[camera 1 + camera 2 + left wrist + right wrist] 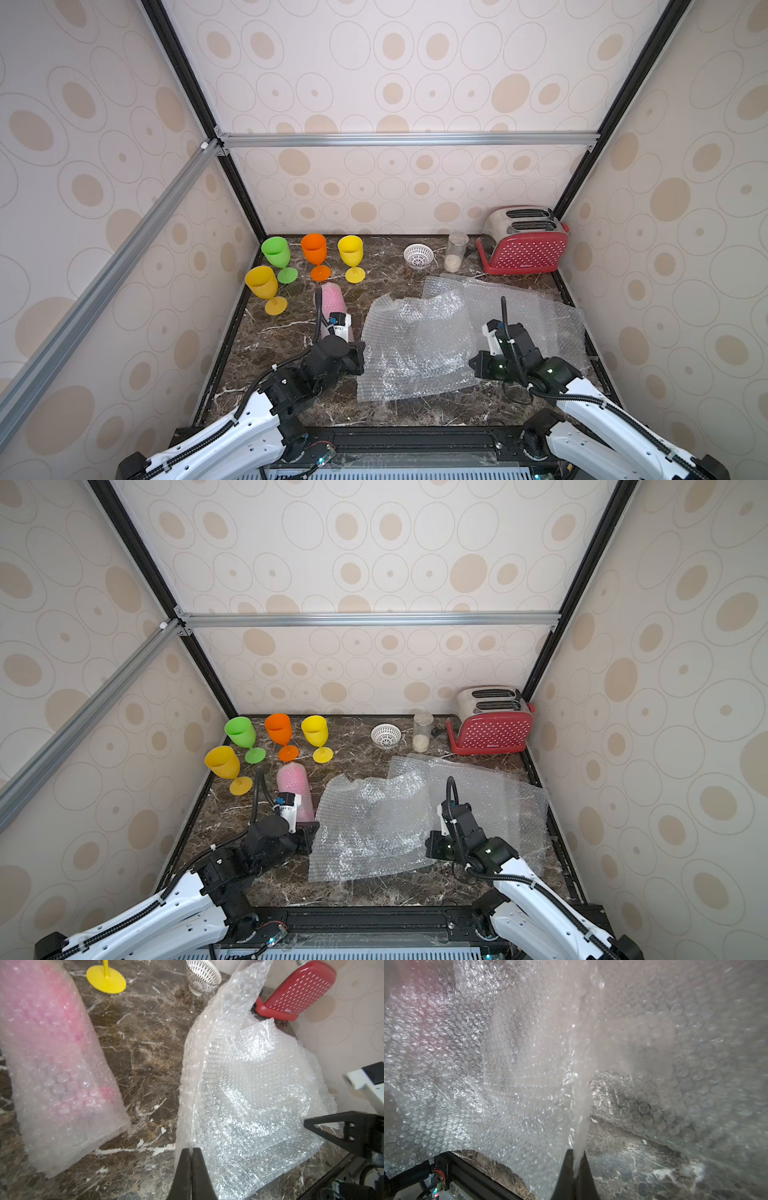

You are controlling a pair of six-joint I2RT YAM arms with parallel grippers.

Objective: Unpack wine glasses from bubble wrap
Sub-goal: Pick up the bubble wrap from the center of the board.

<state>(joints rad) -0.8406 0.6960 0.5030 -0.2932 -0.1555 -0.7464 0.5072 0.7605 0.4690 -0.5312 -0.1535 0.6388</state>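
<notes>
Left gripper [190,1150] and right gripper [576,1153] are each clamped tight on an edge of the spent bubble wrap sheet [415,345], with the pink goblet [332,297] lying wrapped on the marble table [415,411] near the left gripper; likely step is clearing the sheet aside, and the next move calls for unrolling the pink goblet.

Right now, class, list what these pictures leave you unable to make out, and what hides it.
- Pink glass: left wrist view, outline blurred by its wrapping.
- Back yellow glass: left wrist view, bowl cut off by the edge.
- Table: right wrist view, mostly veiled by the bubble wrap sheet.
- Jar contents: both top views, too small.
</notes>
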